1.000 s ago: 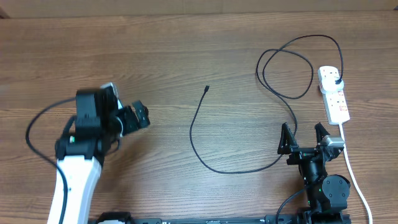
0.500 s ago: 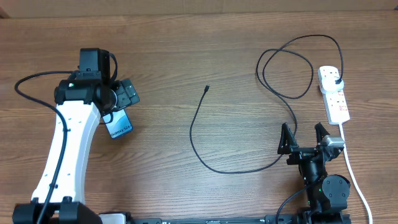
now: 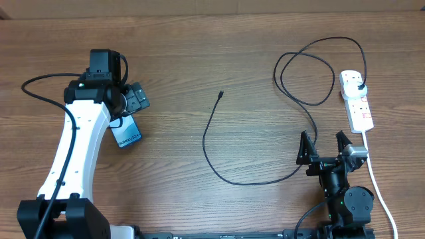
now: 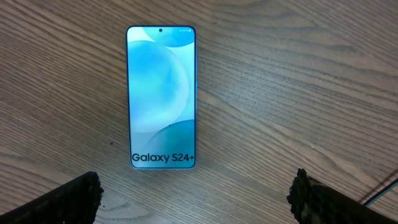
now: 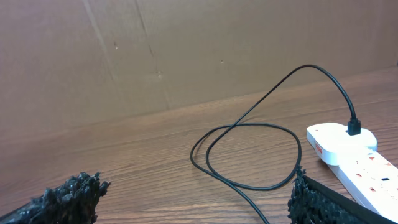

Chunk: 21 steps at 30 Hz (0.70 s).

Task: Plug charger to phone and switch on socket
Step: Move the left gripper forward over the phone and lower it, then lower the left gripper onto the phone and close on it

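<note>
The phone (image 3: 127, 133) lies flat on the table at the left, screen lit blue; in the left wrist view the phone (image 4: 161, 96) shows whole, with its black text nearest the fingers. My left gripper (image 3: 136, 99) is open and empty, hovering just beyond the phone (image 4: 196, 196). The black charger cable (image 3: 209, 149) curves across the middle, its connector tip (image 3: 221, 94) free on the wood; its plug (image 3: 360, 86) sits in the white socket strip (image 3: 356, 101). My right gripper (image 3: 327, 147) is open and empty near the table's front, beside the cable (image 5: 249, 134).
The strip's white cord (image 3: 376, 182) runs down the right side past my right arm. A brown cardboard wall (image 5: 155, 50) stands behind the table. The socket strip (image 5: 354, 158) lies right of my right fingers.
My left arm swung up and back from the lower left and settled above the phone, which was hidden under it a second ago. The right arm has not moved.
</note>
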### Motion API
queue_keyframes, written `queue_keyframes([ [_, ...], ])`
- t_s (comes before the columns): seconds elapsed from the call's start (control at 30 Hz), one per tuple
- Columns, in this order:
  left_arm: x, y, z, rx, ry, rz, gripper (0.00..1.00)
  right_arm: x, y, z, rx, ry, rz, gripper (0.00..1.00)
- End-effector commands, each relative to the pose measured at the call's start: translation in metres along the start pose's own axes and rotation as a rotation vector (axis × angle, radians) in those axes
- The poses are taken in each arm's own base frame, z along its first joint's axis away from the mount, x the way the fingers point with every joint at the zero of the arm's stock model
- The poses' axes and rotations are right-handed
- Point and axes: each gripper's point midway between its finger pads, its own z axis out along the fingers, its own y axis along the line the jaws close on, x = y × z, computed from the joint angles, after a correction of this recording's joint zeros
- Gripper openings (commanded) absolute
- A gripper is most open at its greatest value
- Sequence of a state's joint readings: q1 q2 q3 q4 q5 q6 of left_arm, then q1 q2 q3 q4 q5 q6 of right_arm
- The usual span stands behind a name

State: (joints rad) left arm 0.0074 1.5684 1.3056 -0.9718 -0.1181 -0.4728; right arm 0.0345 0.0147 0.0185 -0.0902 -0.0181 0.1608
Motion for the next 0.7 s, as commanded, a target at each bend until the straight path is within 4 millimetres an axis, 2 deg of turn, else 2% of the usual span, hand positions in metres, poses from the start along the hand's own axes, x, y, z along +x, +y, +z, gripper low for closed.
queue_keyframes([
  [0.0,-0.0094,0.0018,0.0006,-0.018,-0.02,-0.028,1.0,0.001,-0.001,0.0,0.004,-0.008,-0.001,1.0],
  [0.67,-0.0107,0.0042,0.0011,-0.033,-0.026,-0.031,1.0,0.001,-0.001,0.0,0.004,-0.008,-0.001,1.0],
])
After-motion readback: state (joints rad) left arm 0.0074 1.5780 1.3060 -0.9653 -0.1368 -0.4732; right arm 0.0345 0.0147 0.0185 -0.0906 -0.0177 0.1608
